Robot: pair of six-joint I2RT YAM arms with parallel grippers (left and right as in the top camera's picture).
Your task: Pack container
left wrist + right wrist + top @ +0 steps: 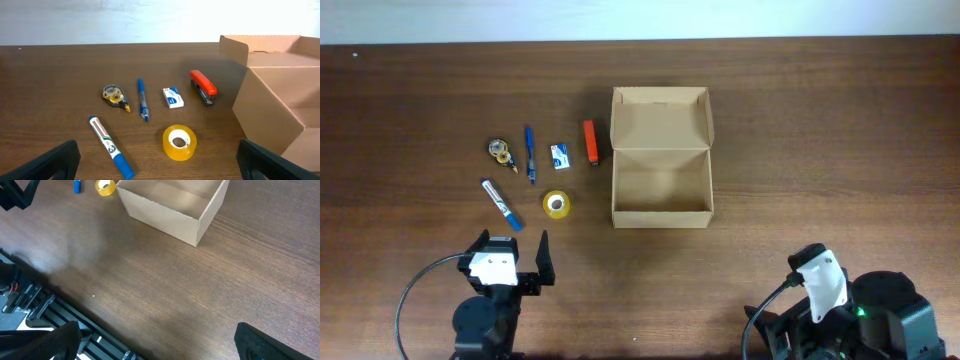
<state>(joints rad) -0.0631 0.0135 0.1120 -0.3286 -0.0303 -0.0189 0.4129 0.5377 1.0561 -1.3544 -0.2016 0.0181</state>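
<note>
My left gripper (512,248) is spread wide and holds nothing, low over a dark brown wood-grain table (800,130). My right gripper (157,342) is spread and empty too, near the table's front edge. Just ahead of the left one lie a blue-capped marker (502,204) and a yellow tape roll (557,204). Farther out sit a correction-tape dispenser (500,150), a blue pen (530,152), a small white-and-blue packet (560,155) and a red stapler (590,142). Right of these, mid-table, sits the box (660,185): plain tan cardboard, open, empty. Its mouth faces up, its flap is hinged on the far side and thrown back. Its body runs longer left to right. A pale wall (100,20) stands behind the table.
</note>
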